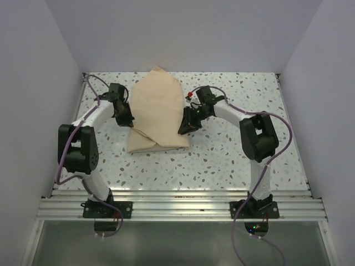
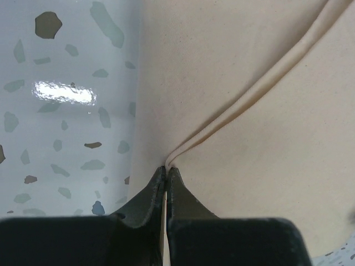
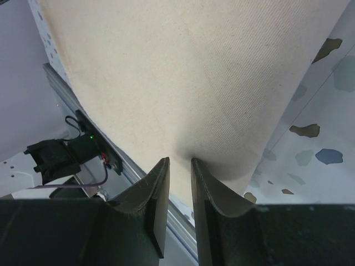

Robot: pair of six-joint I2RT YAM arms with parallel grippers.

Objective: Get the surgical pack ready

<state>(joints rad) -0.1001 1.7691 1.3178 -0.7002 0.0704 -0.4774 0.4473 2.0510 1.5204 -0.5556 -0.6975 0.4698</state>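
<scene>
The tan cloth bundle [image 1: 158, 111] lies mid-table [image 1: 233, 160], btwn the two arms. Its long axis runs near-to-far. The pointed end [image 1: 158, 68] aims at the far wall, and the broad, squarer end sits toward the arm bases.

The left gripper [image 1: 128, 122] is at the bundle's left edge, toward the near half. In the left wrist view it [image 2: 167, 173] is clenched tight on a thin fold of cloth, w/ a ridge [image 2: 260, 88] running away from the tips.

The right gripper [image 1: 182, 131] is at the right edge, approx level w/ the left one. Its jaws [image 3: 180, 163] stand a little apart, and the cloth lies smooth beneath the tips, so it looks to be holding nothing yet. Not 100% sure.

Key relation: each hand is on its own side, so the bundle spans crosswise btwn them and neither arm is clearly nearer. Judgement: any next pull or fold goes across the short axis, left-right, or lifts both edges together. No tray, tools or gauze visible, so prob. wrapped inside or absent. Can't tell which.
</scene>
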